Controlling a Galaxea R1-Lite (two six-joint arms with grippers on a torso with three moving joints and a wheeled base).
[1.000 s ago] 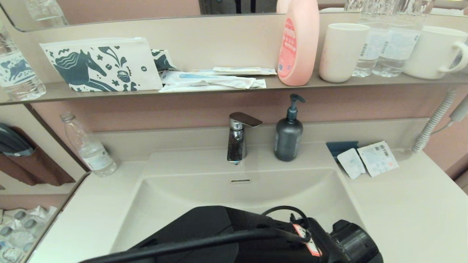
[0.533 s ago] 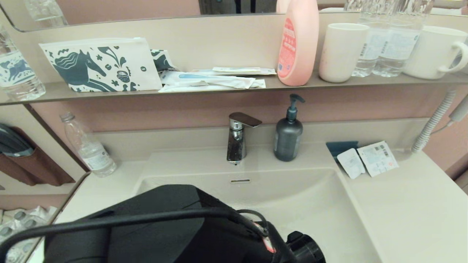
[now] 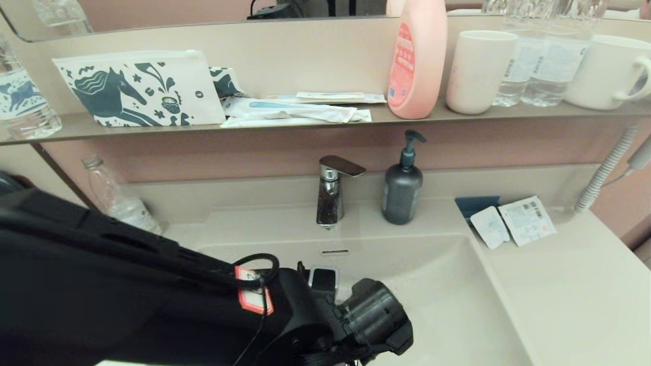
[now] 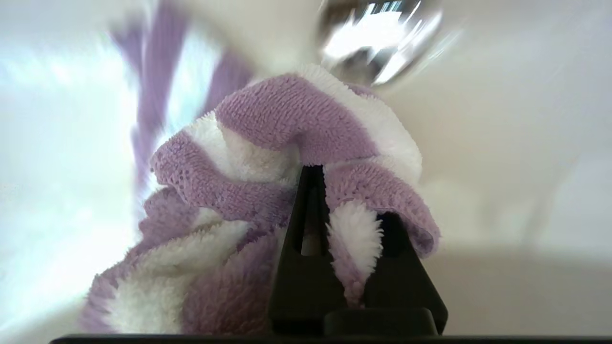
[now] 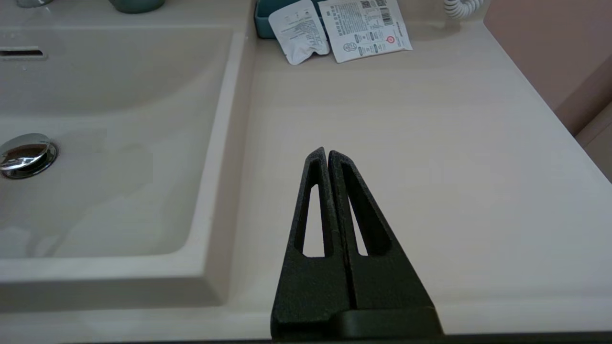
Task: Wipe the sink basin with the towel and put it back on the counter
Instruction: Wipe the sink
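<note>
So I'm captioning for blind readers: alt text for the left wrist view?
The left end effector is shut on a bunched lilac-and-white striped towel inside the cream sink basin, with the chrome drain plug blurred just beyond it.

Head view above sink basin [image 3: 437,284], wrist views closer

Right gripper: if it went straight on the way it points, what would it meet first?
The right gripper, shut and empty, points low across the bare counter. Its line runs toward the two paper sachets at the back, so probably those first, though it may graze the counter sooner; depth is unclear.
</note>
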